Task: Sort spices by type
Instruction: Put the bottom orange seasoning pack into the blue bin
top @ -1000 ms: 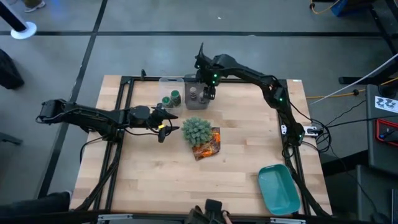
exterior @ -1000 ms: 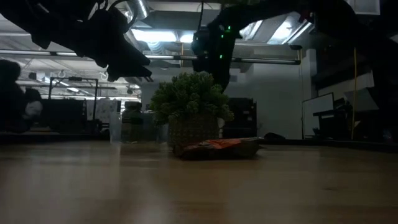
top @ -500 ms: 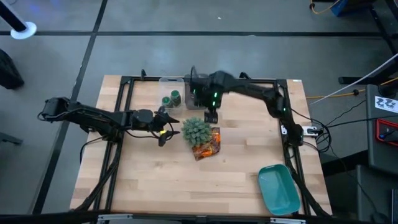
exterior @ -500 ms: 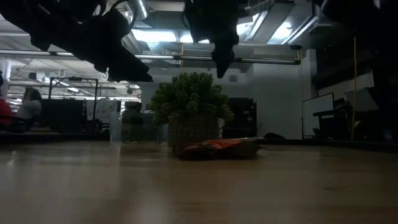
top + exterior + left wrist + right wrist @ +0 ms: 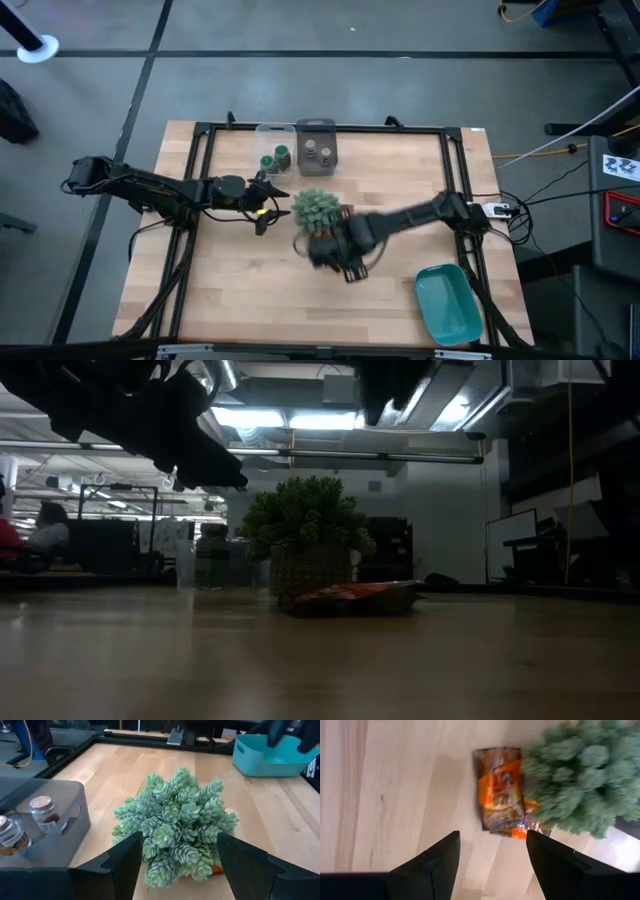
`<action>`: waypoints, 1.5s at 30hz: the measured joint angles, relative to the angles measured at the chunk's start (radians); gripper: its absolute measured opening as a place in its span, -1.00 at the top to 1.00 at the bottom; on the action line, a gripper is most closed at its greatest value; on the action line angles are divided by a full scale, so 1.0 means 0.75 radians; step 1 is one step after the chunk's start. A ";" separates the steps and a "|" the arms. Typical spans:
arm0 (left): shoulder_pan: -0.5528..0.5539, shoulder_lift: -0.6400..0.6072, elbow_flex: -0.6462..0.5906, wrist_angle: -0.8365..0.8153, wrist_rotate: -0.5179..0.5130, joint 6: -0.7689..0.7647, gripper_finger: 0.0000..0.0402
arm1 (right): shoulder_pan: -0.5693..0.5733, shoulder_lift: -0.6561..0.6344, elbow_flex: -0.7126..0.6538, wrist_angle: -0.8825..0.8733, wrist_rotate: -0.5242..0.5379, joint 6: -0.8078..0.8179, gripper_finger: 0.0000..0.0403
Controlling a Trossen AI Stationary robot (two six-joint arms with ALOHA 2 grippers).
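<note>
Right gripper (image 5: pixel 335 250) is over the middle of the table, above the orange snack packet (image 5: pixel 501 788), just nearside of the spiky green ball (image 5: pixel 316 209). Fingers (image 5: pixel 432 865) spread apart, nothing between them; the wrist view looks straight down on the packet and the ball's edge. In the high view the arm is blurred and covers most of the packet.

Left gripper (image 5: pixel 268 200) hovers just beside the ball on its left side, pointing at it. Fingers (image 5: pixel 117 865) apart, empty; the ball (image 5: pixel 175 825) sits framed between them in the wrist view.

Spices: two grey-brown jars (image 5: pixel 318 152) stand side by side in the grey bin (image 5: pixel 316 126) at the far edge of the table. Left wrist view shows two of them with copper-coloured lids (image 5: pixel 41 810) inside that bin. Two green jars (image 5: pixel 276 157) stand close together in the clear bin just left of the grey bin.

Teal tray (image 5: pixel 447 303) sits at the near right corner, well apart from everything else.

Low view: ball and packet (image 5: pixel 352 596) at centre, arms dark overhead, a seated person (image 5: pixel 30 540) far back in the room.
</note>
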 joint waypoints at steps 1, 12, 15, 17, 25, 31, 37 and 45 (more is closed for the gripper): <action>0.000 0.000 0.000 0.006 0.000 -0.001 -0.19 | 0.034 0.000 -0.024 -0.002 0.040 0.019 -0.14; -0.001 0.000 0.000 0.053 0.000 -0.106 -0.19 | 0.196 0.002 -0.340 0.116 0.186 0.203 -0.14; -0.001 0.000 0.000 0.042 0.000 -0.135 -0.19 | 0.195 0.002 -0.402 0.203 0.275 0.216 -0.14; -0.001 0.000 0.000 0.040 0.000 -0.136 -0.19 | 0.196 0.002 -0.459 0.242 0.370 0.216 -0.14; -0.001 0.000 0.000 0.040 0.000 -0.138 -0.19 | 0.195 0.002 -0.693 0.459 0.430 0.221 -0.14; -0.001 0.000 0.000 0.034 0.001 -0.130 -0.19 | 0.195 0.002 -0.835 0.596 0.563 0.221 -0.14; -0.001 0.000 0.000 0.006 0.001 -0.100 -0.19 | 0.192 0.002 -0.924 0.630 0.673 0.221 -0.14; -0.001 0.000 0.000 0.009 0.001 -0.103 -0.19 | 0.193 0.002 -1.014 0.751 0.715 0.214 -0.11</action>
